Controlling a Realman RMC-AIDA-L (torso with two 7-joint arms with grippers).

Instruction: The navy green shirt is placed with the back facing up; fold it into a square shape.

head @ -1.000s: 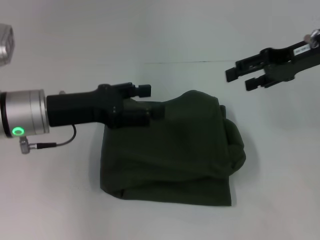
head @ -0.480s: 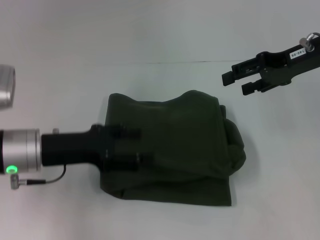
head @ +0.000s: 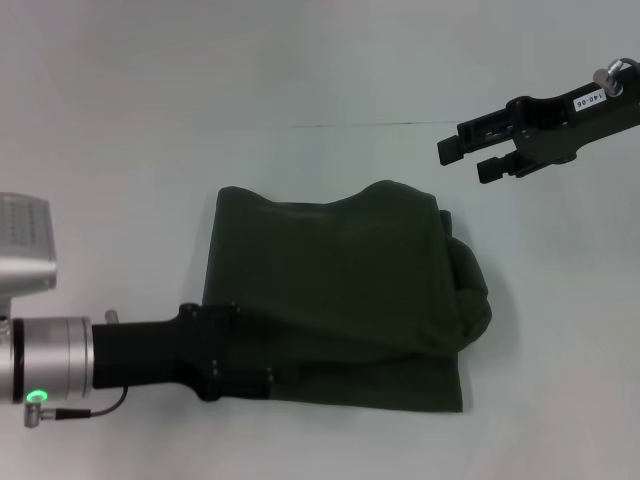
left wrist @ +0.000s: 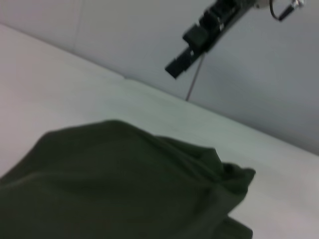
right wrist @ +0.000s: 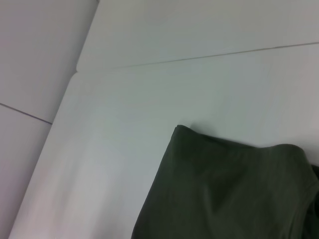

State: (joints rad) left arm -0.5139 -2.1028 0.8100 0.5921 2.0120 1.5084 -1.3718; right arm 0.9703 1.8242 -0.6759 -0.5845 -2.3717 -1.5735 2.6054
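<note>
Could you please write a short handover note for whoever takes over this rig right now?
Left end effector: low at the near left corner of the navy green shirt; open, empty.
Right end effector: open, empty, raised beyond the shirt's far right corner, clear of the cloth.
Shirt: on the white table, folded into a rough rectangle, plain side up, with a lumpy bulge along its right edge.
Done: main folds.
Left: probably tidying that right side into a neater square.

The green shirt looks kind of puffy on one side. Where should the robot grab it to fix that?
Probably the bunched edge of the navy green shirt on the robot's right, coming from that side. The cloth there bulges in rounded folds past the flat part, so there is loose fabric to pinch. The right gripper hangs open just beyond it; the left gripper is at the near-left corner.
</note>
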